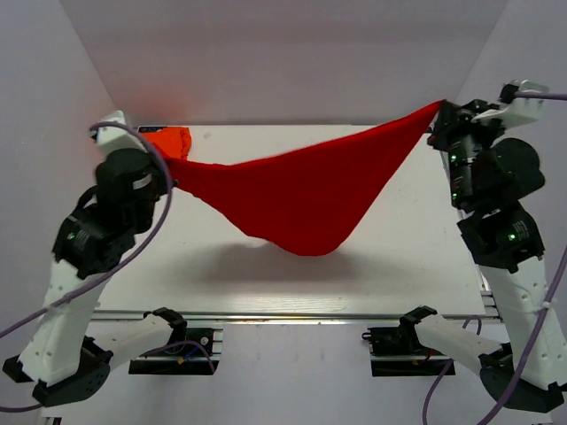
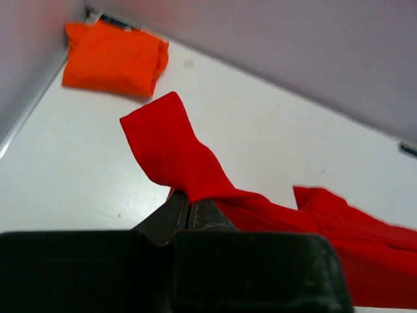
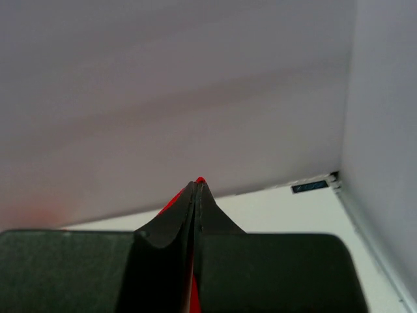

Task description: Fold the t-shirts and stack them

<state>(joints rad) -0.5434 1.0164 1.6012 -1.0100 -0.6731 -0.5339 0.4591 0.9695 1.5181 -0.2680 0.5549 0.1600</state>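
Left fingers (image 2: 168,222) are clamping shut on a twisted corner of the red t-shirt (image 1: 301,195), while the right fingers (image 3: 166,222) are pinching its opposite corner (only a sliver of red is showing between their tips). Between the two raised arms the shirt is hanging as a sagging sling above the worktop (image 1: 416,257), casting a shadow below. The orange t-shirt (image 2: 114,59) is lying folded in the worktop's far left corner.

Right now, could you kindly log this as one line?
left gripper: shut on red t-shirt | right gripper: same | red t-shirt: slung between both | orange t-shirt: folded, far-left
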